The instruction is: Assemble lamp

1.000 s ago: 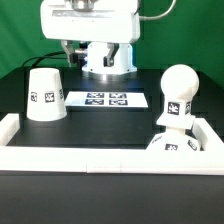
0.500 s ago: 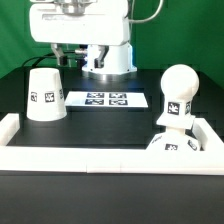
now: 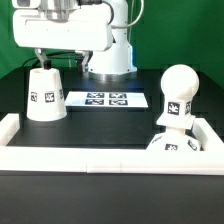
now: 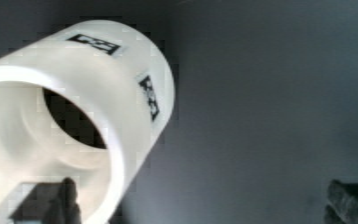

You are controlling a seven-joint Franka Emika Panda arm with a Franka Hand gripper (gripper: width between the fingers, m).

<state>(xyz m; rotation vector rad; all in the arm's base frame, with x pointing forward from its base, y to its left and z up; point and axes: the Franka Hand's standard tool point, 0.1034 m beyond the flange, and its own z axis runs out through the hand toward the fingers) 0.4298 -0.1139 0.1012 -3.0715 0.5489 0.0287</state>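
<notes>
The white tapered shade (image 3: 45, 93) stands wide end down at the exterior view's left, with a tag on its side. My gripper (image 3: 55, 60) hangs just above it, open and empty. In the wrist view the shade (image 4: 78, 110) fills one side and its top opening shows. One finger (image 4: 48, 200) overlaps its rim. The other finger (image 4: 354, 202) is far off over bare table, with the gripper's middle (image 4: 201, 205) beside the shade. The ball-shaped bulb (image 3: 177, 93) stands upright on the base (image 3: 178, 145) at the exterior view's right front.
The marker board (image 3: 105, 100) lies flat on the black table between the shade and the bulb. A low white wall (image 3: 90, 158) runs along the front and both sides. The arm's white pedestal (image 3: 110, 58) stands at the back.
My gripper has moved toward the exterior view's left, from over the back middle to just above the shade. The shade, bulb and base have not moved.
</notes>
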